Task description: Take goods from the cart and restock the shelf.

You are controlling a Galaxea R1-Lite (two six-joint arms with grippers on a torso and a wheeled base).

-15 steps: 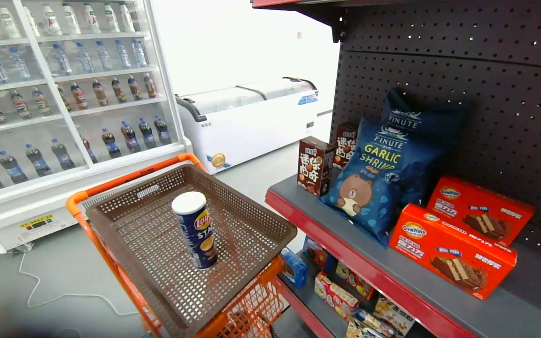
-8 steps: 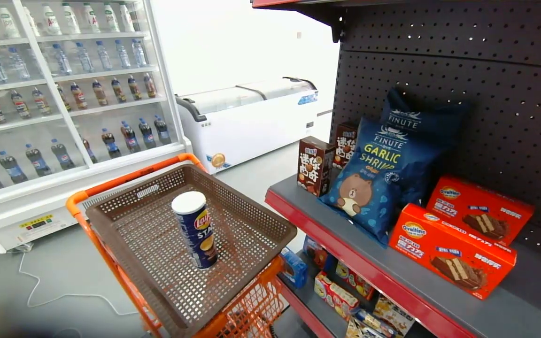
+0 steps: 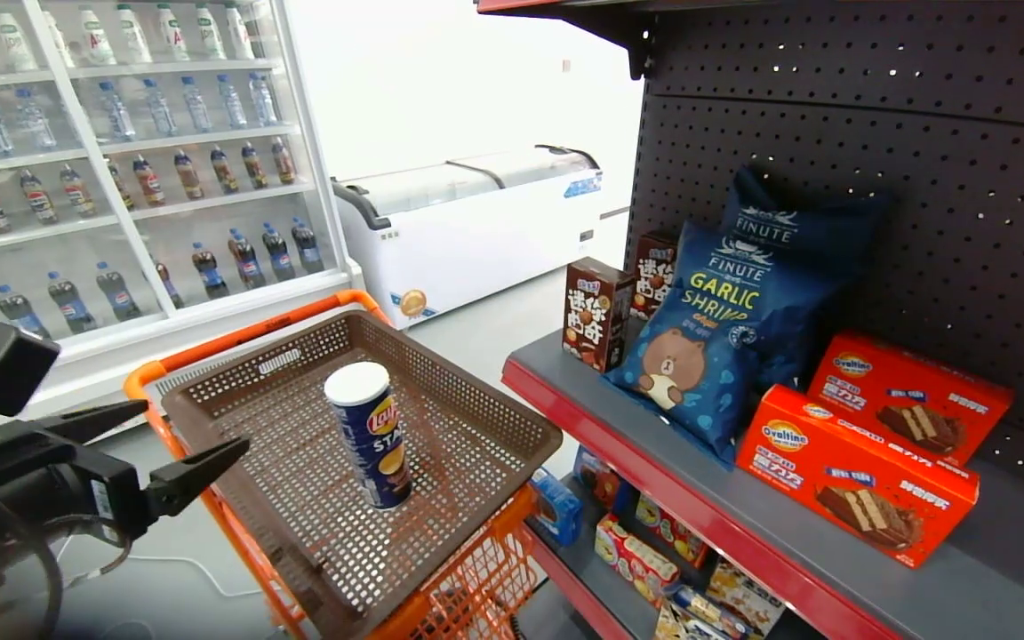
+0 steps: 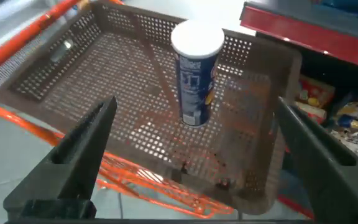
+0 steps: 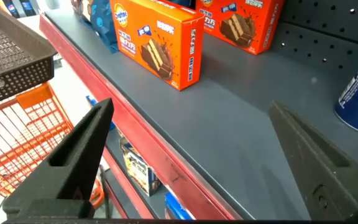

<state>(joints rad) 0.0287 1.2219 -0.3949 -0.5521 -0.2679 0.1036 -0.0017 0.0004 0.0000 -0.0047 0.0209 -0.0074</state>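
Left gripper (image 3: 198,423) gapes beside brown basket (image 3: 468,391), drinks cooler (image 3: 121,178) behind.

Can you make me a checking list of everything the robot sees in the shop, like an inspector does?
Surface: grey shelf, red front edge, bare stretch beside the orange boxes.
Job's things: one chip can upright in the brown basket on the orange cart.
Clutter: none loose; blue snack bags and brown boxes stocked.
Grippers: left gripper open beside the cart, facing the can; right gripper open near the shelf.
Cables: white cable on the floor.
Surroundings: drinks fridge, chest freezer.
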